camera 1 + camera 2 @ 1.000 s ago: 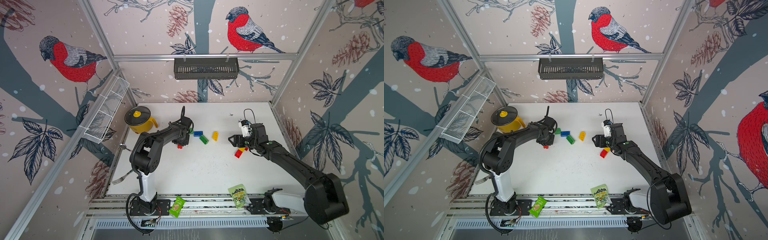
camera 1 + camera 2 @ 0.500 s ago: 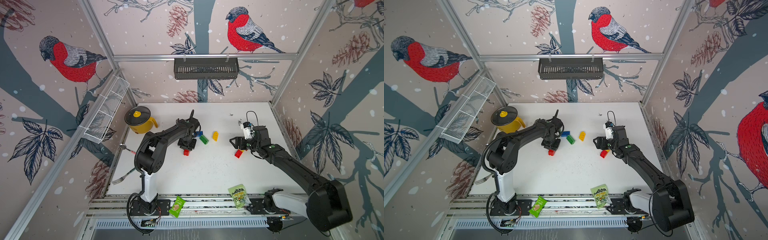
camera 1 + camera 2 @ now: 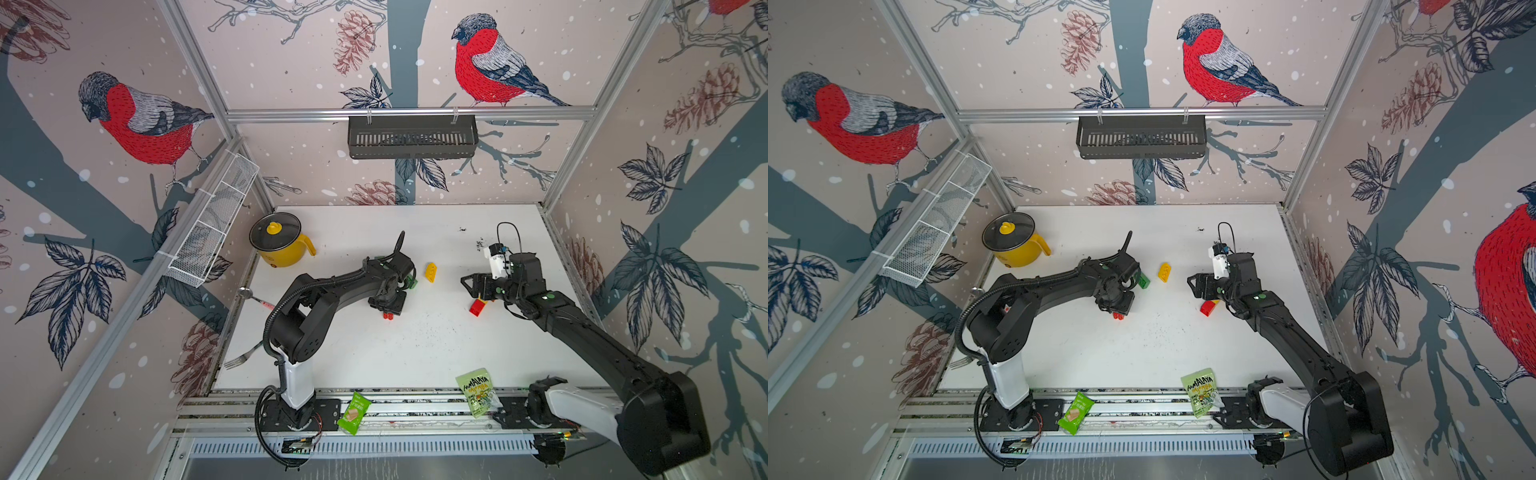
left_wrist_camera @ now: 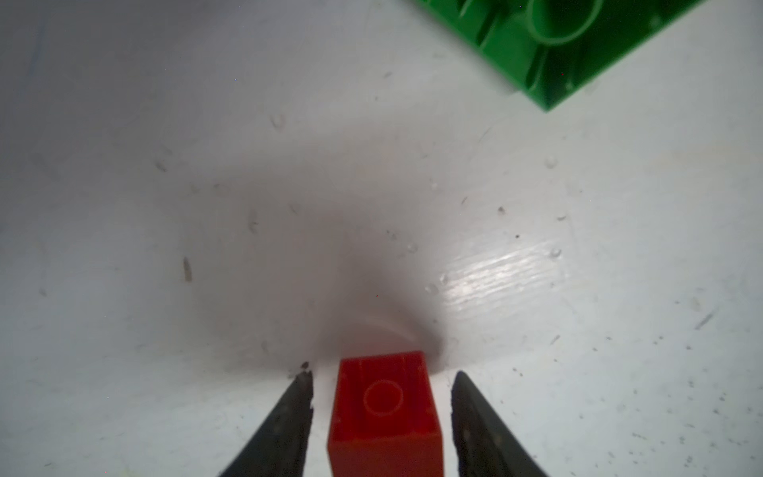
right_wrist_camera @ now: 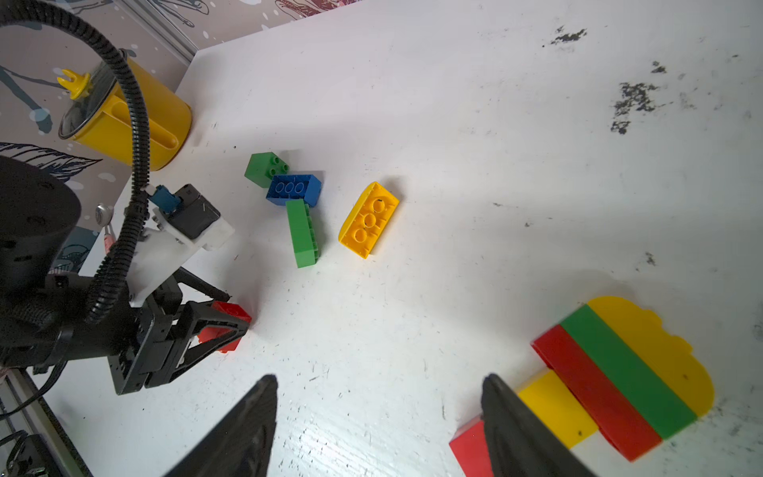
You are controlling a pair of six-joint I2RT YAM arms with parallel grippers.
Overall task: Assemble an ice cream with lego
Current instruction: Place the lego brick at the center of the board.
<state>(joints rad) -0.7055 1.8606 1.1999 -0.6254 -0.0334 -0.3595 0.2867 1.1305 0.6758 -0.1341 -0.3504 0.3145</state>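
The white surface [image 3: 415,353] carries everything, with a yellow pot [image 3: 282,249] at its far left corner. The left claw [image 4: 382,373] reaches down near the middle, its fingers parted and gripping nothing. The right claw [image 5: 380,376] hangs wide open and empty over the right side. Beside the right claw lies the built lego stack [image 5: 619,371], flat on the surface: a yellow half-round cap, a green band, a red band, then a narrower yellow and a red brick. One finger crosses in front of that narrow end. Between the arms sit the loose bricks. A long green brick [image 5: 303,233] touches a blue brick [image 5: 295,190], which touches a small green brick [image 5: 264,167]. A yellow half-round brick [image 5: 368,221] lies just beside them, apart. Smallest, a red brick [image 4: 384,413] rests on the surface between the left claw's fingers, with a gap on each side.
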